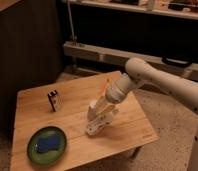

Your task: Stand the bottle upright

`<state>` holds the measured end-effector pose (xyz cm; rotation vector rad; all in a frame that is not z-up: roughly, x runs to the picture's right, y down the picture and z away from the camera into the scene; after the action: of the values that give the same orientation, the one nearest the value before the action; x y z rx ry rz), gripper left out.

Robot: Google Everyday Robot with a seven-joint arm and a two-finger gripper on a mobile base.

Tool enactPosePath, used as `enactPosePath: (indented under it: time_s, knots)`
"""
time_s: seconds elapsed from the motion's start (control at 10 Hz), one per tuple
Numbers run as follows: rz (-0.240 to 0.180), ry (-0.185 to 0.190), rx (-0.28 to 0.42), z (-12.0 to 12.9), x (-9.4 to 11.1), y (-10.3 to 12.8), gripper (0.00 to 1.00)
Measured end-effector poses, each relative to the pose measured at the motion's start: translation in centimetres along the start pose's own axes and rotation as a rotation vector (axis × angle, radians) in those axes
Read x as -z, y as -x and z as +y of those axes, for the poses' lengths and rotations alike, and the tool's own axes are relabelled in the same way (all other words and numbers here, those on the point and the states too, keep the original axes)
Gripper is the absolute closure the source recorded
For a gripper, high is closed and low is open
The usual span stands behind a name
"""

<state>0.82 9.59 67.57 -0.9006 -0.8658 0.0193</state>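
My gripper (97,120) is low over the middle of the wooden table (127,125), with the white arm reaching in from the right. It is shut on the bottle (92,128), a slim white bottle that hangs tilted below it. The bottle's lower end is above the tabletop. Its label and cap do not show clearly.
A small dark-and-white box (54,100) stands at the back left of the table. A green plate (38,138) holding a blue object (47,144) sits at the front left. A shelf rail (92,52) runs behind the table, with speckled floor to the right.
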Motion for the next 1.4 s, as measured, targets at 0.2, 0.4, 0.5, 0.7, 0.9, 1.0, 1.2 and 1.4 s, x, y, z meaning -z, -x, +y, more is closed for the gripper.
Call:
enactPosePath:
  time_s: [0.2,0.4,0.5,0.7,0.9,1.0,1.2,1.4]
  knots:
    - [0.014,0.021,0.024,0.4,-0.2,0.3,0.54]
    - [0.104,0.053,0.068,0.9,-0.6,-0.1,0.33]
    - [0.191,0.054,0.095,1.4,-0.8,-1.1,0.24]
    - [0.326,0.045,0.115,2.8,-0.9,-4.0,0.20]
    - [0.420,0.032,0.104,4.7,-0.5,-7.4,0.20]
    - [0.458,0.030,0.102,5.5,-0.5,-8.9,0.20]
    - [0.493,0.014,0.111,6.4,-0.8,-12.4,0.20]
    - [0.447,-0.013,0.141,6.3,-1.2,-14.8,0.20]
